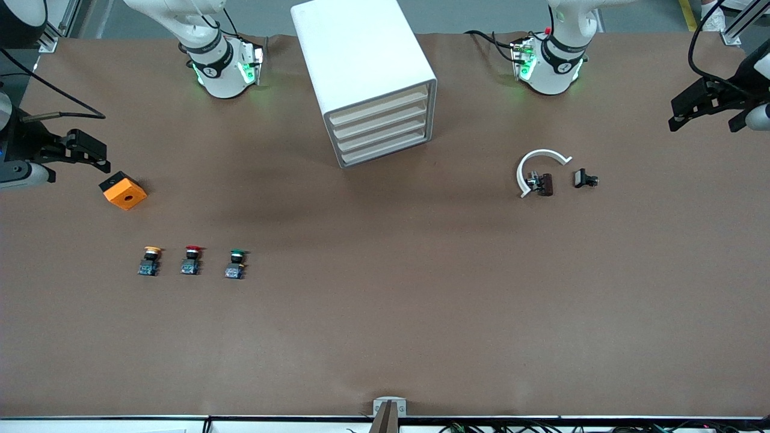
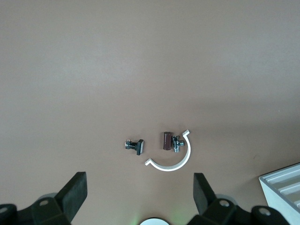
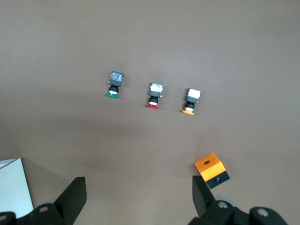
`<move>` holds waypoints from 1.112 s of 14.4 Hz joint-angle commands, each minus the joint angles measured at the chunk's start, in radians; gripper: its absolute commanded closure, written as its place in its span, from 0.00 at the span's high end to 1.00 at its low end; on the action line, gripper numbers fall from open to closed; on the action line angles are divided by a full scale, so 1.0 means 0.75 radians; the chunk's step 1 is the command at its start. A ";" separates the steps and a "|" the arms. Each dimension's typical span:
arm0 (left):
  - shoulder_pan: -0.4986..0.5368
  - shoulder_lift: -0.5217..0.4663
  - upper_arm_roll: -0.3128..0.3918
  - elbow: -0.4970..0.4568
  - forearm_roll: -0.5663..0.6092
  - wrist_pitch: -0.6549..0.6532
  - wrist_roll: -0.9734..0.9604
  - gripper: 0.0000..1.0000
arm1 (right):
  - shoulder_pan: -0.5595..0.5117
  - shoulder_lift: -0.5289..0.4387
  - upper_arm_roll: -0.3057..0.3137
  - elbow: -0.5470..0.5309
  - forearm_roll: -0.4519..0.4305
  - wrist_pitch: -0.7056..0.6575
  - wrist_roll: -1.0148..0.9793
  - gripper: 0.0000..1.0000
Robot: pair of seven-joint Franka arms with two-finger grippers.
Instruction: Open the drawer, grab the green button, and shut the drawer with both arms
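Observation:
The white cabinet (image 1: 361, 66) stands mid-table between the two arm bases. Its four cream-fronted drawers (image 1: 382, 129) are all shut, so I cannot single out the drawer. The green-capped button (image 1: 236, 263) (image 3: 114, 84) stands on the table toward the right arm's end, nearer the front camera than the cabinet. My right gripper (image 1: 90, 153) (image 3: 138, 183) hangs open and empty over the table beside an orange block (image 1: 123, 190). At the left arm's end, my left gripper (image 1: 677, 114) (image 2: 139, 180) hangs open and empty over the table.
A red-capped button (image 1: 192, 260) and a yellow-capped button (image 1: 149, 261) stand in a row with the green one. A white curved part (image 1: 539, 168), a brown piece (image 1: 544, 183) and a small black clip (image 1: 583, 178) lie toward the left arm's end.

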 commanded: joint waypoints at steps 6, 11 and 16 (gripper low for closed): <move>-0.001 0.032 -0.010 0.033 0.005 -0.038 0.010 1.00 | -0.010 -0.118 -0.004 -0.091 0.019 0.062 -0.021 1.00; -0.003 0.032 -0.016 0.031 0.005 -0.077 -0.094 1.00 | -0.010 -0.114 -0.006 -0.069 0.019 0.039 -0.021 1.00; -0.003 0.036 -0.031 0.033 0.007 -0.079 -0.090 1.00 | -0.010 -0.108 -0.006 -0.065 0.019 0.039 -0.021 1.00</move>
